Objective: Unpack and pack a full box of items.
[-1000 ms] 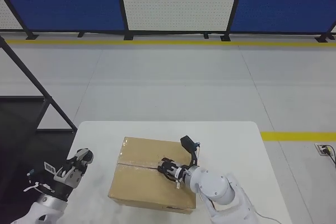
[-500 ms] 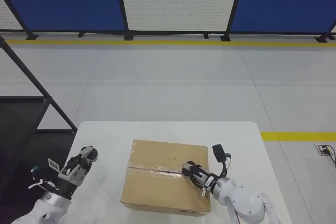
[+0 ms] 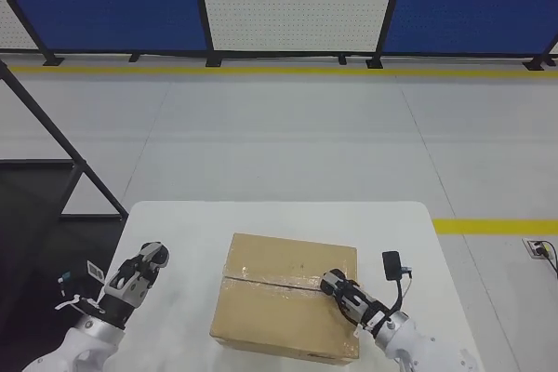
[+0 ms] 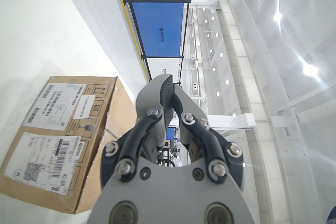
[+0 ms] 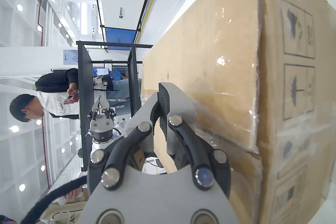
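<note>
"Top view first: where does the load sit against each set of jaws?"

"I have the closed brown cardboard box point(image 3: 288, 293) directly under the right gripper point(image 3: 339, 290). Its jaws are pressed together with nothing between them, lying over the strip of clear tape point(image 3: 279, 282) near the box's right end. I cannot tell whether they touch it. The left gripper point(image 3: 149, 260) hangs over bare white table point(image 3: 177, 223), with the box well apart, off to the side of its jaws."

"What do the wrist views add?"

"My left wrist view shows those jaws meeting pad to pad, empty. Beside them is the box's end face with two white shipping labels point(image 4: 52, 104), which the top view hides. My right wrist view looks along the lid. The glossy tape runs just beside the closed fingertips point(image 5: 164, 93), and black handling symbols point(image 5: 298, 78) are printed on the side face past the lid's edge. Beyond the far end of the box it also catches the left gripper, farther off, tips together."

"And the surface and the room?"

"I see the rounded white tabletop carrying the box. Around it is pale grey floor crossed by a yellow floor line point(image 3: 260, 69). Blue and white partition panels point(image 3: 288, 23) stand behind, and a black metal frame point(image 3: 37, 121) stands out to the left."
</note>
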{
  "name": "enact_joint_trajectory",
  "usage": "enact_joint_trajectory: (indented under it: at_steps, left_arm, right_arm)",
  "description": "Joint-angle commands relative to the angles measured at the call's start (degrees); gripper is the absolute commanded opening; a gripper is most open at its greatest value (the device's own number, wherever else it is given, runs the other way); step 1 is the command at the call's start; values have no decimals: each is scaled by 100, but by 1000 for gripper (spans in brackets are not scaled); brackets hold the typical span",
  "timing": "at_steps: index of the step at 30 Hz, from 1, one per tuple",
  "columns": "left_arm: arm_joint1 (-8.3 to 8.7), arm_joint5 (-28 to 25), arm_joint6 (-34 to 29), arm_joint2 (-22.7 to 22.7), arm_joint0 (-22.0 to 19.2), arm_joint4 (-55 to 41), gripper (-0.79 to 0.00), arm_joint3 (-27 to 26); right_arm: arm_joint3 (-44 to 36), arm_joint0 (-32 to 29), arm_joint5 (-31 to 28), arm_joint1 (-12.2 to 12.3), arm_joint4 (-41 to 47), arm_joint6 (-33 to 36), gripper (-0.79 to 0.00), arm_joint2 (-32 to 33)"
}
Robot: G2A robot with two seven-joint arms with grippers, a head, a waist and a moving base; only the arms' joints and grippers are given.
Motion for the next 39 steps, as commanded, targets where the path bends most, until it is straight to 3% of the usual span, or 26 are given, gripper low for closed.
enact_joint_trajectory:
  at_steps: [1, 9, 16, 22, 28, 30, 31, 33, 34, 39]
  left_arm:
    - [-3, -1, 0, -2, 0, -6, -785, 3]
    - [-17, 2, 2, 46, -59, -1, -785, 57]
    - [-27, 11, -31, 122, -149, 35, -785, 158]
    - [-35, 6, -51, 162, -269, 29, -785, 233]
    - [-69, -363, 178, 109, -542, -225, -785, 432]
    - [-92, -561, 337, 104, -642, -382, 0, 514]
    - [-103, -675, 374, 103, -684, -490, 0, 550]
    - [-107, -707, 381, 103, -694, -523, 0, 564]
    - [-107, -707, 387, 102, -697, -522, -728, 564]
    - [-107, -707, 381, 103, -694, -523, -368, 564]
  right_arm:
    - [-48, -33, 32, 17, -7, -10, -785, 19]
    - [-43, -78, 420, 70, 0, -185, -785, 18]
    - [-261, -425, 252, 120, 139, -458, -785, 149]
    - [-682, -872, -67, 145, 249, -1052, -785, 301]
    - [-1295, -1104, 170, 178, 56, -1581, -785, 548]
    - [-1399, -1203, 268, 188, 0, -1762, -480, 676]
    - [-1399, -1203, 268, 188, 0, -1762, 0, 676]
    - [-1399, -1203, 268, 188, 0, -1762, 0, 676]
    - [-1405, -1208, 273, 188, -2, -1776, -726, 682]
    - [-1399, -1203, 268, 188, 0, -1762, -385, 676]
